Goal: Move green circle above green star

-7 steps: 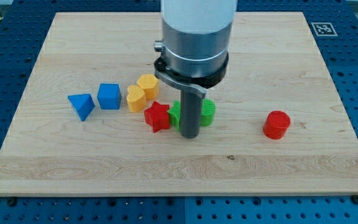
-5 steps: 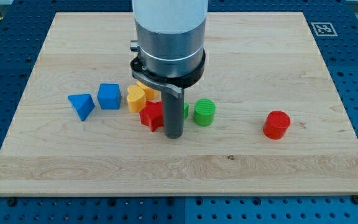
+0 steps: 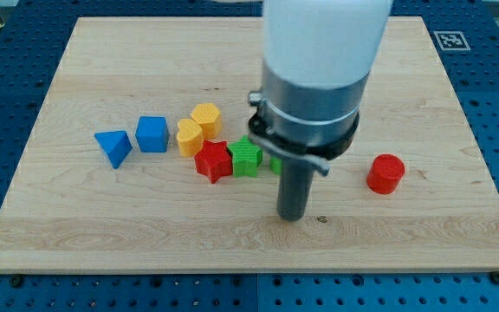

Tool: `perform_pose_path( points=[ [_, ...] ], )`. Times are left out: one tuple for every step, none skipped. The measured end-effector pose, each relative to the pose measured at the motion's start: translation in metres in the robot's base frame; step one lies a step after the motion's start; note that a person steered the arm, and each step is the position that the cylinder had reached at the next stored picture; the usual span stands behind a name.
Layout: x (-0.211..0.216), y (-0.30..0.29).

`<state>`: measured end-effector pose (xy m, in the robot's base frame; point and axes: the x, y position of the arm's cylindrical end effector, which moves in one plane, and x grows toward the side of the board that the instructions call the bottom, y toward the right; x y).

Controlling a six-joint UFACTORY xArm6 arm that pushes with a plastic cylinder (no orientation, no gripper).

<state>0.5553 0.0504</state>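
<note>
The green circle (image 3: 275,161) sits just right of frame centre, almost wholly hidden behind the rod; only a sliver of green shows at the rod's left edge. The green star (image 3: 246,157) lies just left of it, touching the red star (image 3: 214,161). My tip (image 3: 292,216) rests on the wooden board (image 3: 388,243) below centre, lower right of both green blocks; the arm stands upright, with no jaws to open or shut.

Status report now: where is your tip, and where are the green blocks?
My tip on the board, toward the view's bottom from the green blocks. Green star beside red star. Green circle mostly hidden behind the rod.
</note>
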Motion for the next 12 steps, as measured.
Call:
perform_pose_path(
  points=[
    [-0.018, 0.021],
    [-0.028, 0.028],
    [-0.03, 0.028],
    [-0.03, 0.018],
    [-0.034, 0.005],
    [-0.043, -0.011],
    [-0.059, -0.021],
    [-0.079, -0.029],
    [-0.097, -0.037],
    [-0.091, -0.038],
    [-0.056, -0.03],
    [-0.018, -0.021]
  ],
)
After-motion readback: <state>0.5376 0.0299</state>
